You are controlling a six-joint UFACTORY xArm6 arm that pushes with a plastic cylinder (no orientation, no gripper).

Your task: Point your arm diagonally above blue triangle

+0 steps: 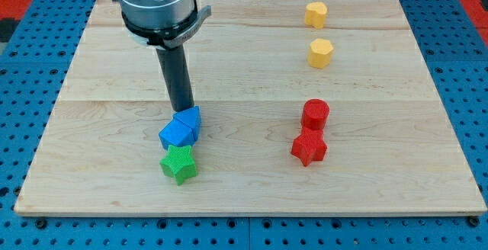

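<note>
Close to done with the pointing step. My tip (184, 110) right at the top edge of the blue triangle (191, 118), touching or nearly. Blue cube (176, 134) and green star (179, 164) just below the triangle. Next: small slide up and sideways. No claw here, only a rod, holding nothing.

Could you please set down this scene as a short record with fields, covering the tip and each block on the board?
tip: my tip at the top edge of the blue blocks
blue: blue triangle touching blue cube
green: green star just below the blue cube
red: red cylinder above red star
yellow: two yellow blocks at the view's upper right
surface: wooden board
</note>
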